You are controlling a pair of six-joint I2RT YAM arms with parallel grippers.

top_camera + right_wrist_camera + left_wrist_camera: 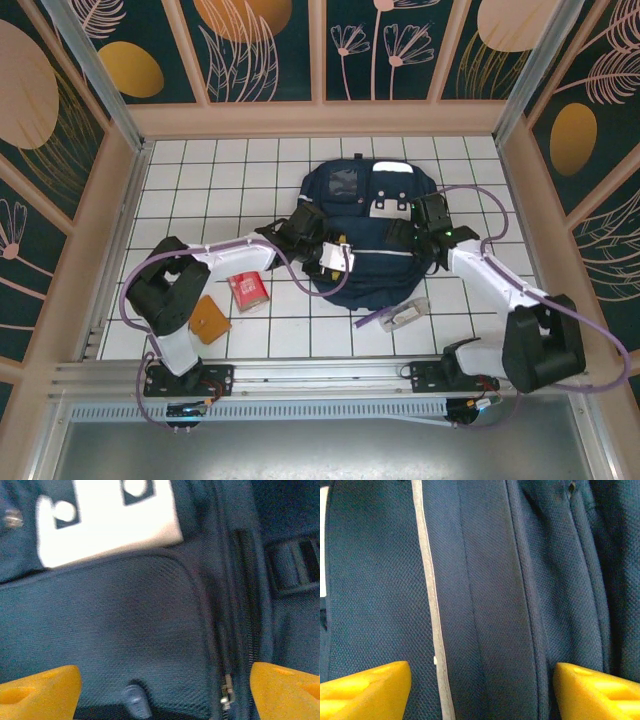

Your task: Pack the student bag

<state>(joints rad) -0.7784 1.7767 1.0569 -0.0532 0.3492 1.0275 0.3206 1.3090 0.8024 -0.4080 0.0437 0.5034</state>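
The student bag, a navy backpack, lies flat on the tiled table in the top view. My left gripper hangs over the bag's left front part. In the left wrist view its yellow fingertips stand wide apart above navy fabric with a grey stripe, and the left gripper is open with nothing held. My right gripper is over the bag's right side. In the right wrist view the right gripper is open above a pocket, with a metal zipper pull near its right finger and a white patch further on.
A small red box and a brown wallet lie on the tiles left of the bag. A flat grey item lies in front of the bag. Wooden walls enclose the table on three sides.
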